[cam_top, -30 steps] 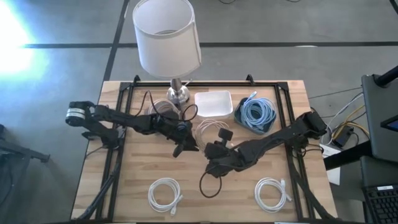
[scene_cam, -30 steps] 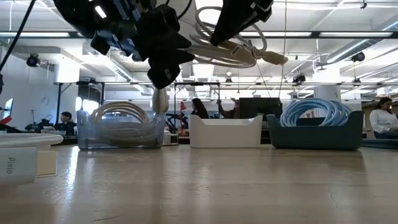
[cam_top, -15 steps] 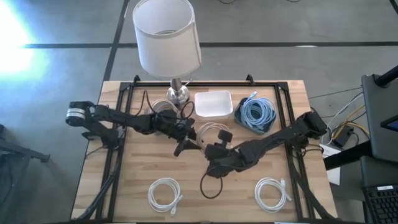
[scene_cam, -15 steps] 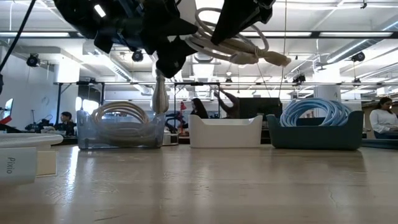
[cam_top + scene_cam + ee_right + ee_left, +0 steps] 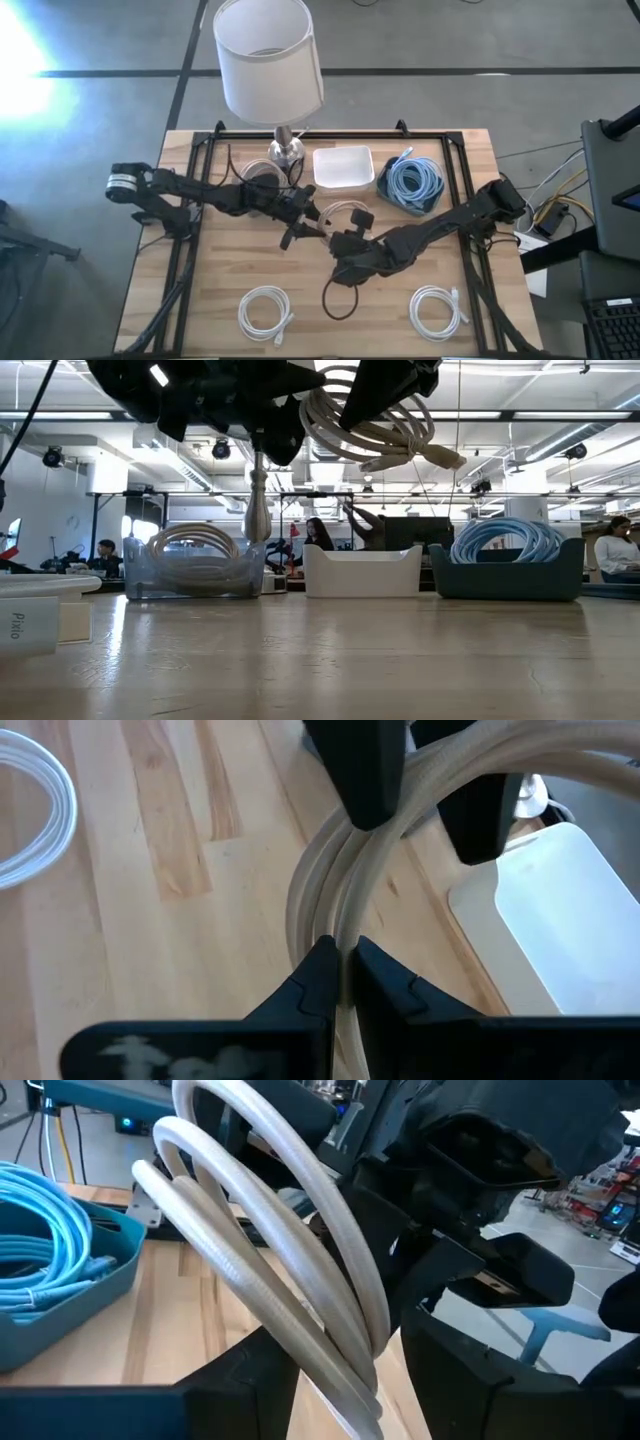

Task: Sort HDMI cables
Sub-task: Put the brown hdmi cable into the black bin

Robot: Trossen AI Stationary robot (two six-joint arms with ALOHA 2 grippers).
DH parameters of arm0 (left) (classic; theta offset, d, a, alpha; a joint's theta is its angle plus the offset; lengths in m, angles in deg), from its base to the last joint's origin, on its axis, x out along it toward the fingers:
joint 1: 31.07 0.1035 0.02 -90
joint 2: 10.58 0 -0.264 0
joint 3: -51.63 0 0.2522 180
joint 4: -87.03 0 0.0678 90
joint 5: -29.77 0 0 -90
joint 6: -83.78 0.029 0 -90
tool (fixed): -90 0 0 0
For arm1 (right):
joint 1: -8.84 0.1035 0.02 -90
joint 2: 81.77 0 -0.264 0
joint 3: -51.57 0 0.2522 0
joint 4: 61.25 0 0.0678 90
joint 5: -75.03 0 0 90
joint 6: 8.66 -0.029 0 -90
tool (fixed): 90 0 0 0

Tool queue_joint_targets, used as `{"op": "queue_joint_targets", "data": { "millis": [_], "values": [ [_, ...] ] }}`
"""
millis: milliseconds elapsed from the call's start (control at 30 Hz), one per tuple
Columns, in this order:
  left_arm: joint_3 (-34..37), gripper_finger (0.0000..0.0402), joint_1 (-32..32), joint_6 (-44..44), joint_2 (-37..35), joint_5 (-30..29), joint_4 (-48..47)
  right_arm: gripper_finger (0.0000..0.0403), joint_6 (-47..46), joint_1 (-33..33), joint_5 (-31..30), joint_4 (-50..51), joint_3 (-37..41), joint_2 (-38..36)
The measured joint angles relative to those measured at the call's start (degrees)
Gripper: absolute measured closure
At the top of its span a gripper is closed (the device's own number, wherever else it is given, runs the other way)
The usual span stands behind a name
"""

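A beige HDMI coil (image 5: 335, 212) hangs in the air over the table's middle, high in the low view (image 5: 370, 420). My right gripper (image 5: 347, 238) is shut on it from the near right. My left gripper (image 5: 303, 228) is open at the coil's left side, with the strands running between its fingers (image 5: 345, 1350). Two white coils (image 5: 265, 310) (image 5: 438, 310) lie flat near the table's near edge. Light blue coils fill the blue bin (image 5: 410, 185), and beige coils sit in the clear bin (image 5: 262, 175). My right gripper pinches several strands of the beige coil's rim (image 5: 345, 925) between its two fingers (image 5: 318, 975). The coil is lifted clear of the table, tilted, and its plug end (image 5: 445, 457) droops below. My left gripper has a finger on each side of the strands (image 5: 370, 780); whether they touch, I cannot tell.
A white bin (image 5: 343, 167) stands between the clear and blue bins along the far side. A lamp (image 5: 270, 60) with a metal base (image 5: 285, 150) stands behind the clear bin. A black robot wire loops on the table (image 5: 338, 298). Bare wood lies between the white coils.
My left gripper has risen and moved toward the beige coil, and its fingers now stand around the coil's strands. The coil, still held by my right gripper, has tipped a little.
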Motion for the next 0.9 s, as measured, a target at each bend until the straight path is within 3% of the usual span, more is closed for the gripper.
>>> {"op": "queue_joint_targets", "data": {
  "millis": [233,433,667,900],
  "values": [
    [0.0,0.0233,0.0,0.1,0.0,-0.8,0.0,0.0383,-0.3,0.0,0.0,-0.5,0.1,0.0],
    [0.0,0.0291,0.0,0.0,0.0,-0.8,0.3,0.0378,-0.3,0.0,-0.4,-2.0,0.2,0.1],
    [0.0,0.0349,0.0,-0.6,0.0,-2.8,-0.3,0.0337,-3.2,-0.1,-0.7,-1.9,0.5,0.1],
    [0.0,0.0350,0.2,-1.2,0.0,-6.1,-6.0,0.0297,-3.4,0.2,-0.4,-0.6,0.5,0.1]
  ]
}}
